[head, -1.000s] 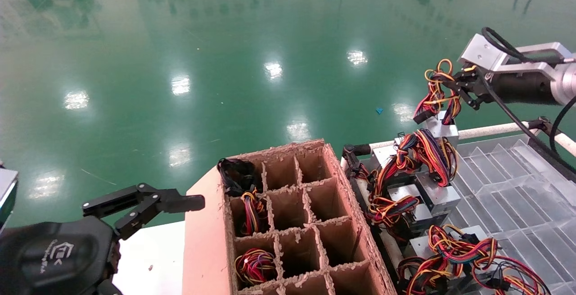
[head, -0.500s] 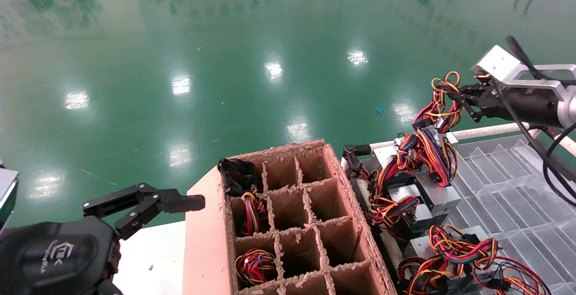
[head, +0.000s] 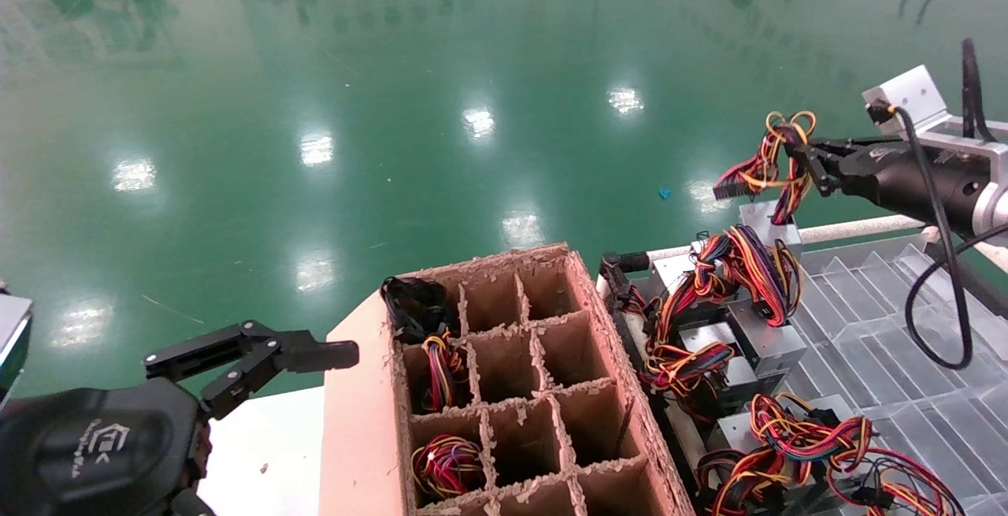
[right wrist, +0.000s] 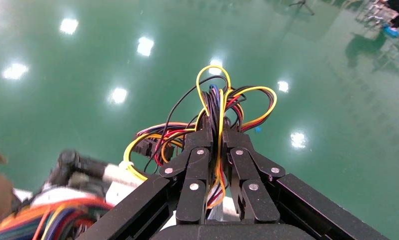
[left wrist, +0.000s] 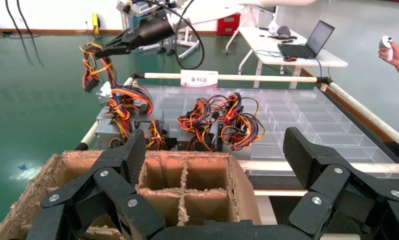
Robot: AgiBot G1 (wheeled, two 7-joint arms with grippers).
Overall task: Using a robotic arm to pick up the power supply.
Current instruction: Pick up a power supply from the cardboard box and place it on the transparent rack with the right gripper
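Right gripper [head: 802, 160] is pinched on the wire bundle [head: 768, 160] of the PSU [head: 768, 220], out over the far-left corner of the tray [head: 882, 343]. Right wrist view confirms it: fingers [right wrist: 196, 172] pressed together with yellow/red/black wires [right wrist: 222, 107] clamped between them and looping out past the tips.

PSU box hangs below the bundle at the tray's far rail [head: 850, 228], right next to the other units; can't tell if it's clear of them or still resting. It sits just above the next unit's wire loop [head: 748, 268].

Clearance:
- Beyond the rail: open green floor [head: 394, 106], nothing in the way.
- Tray's right side: bare ridged slots, free room.
- Tray's left side: crowded, more PSUs [head: 732, 343] with tangled wires packed along the edge nearest the carton.
- Carton [head: 504, 390] sits just left of the tray, ragged divider edges. Wires [head: 445, 465] show in two left-column cells, a black bundle [head: 413, 307] is at its far-left corner, other cells look empty.

Right arm [head: 921, 177] comes in from the right, near horizontal, gripper pointing left, black cable [head: 941, 264] drooping in a loop under the wrist over the tray.

Left gripper [head: 260, 354] parked low at near left, beside the carton's left wall, jaws spread wide. In the left wrist view its fingers [left wrist: 112, 185] straddle the carton's near end with nothing between them.
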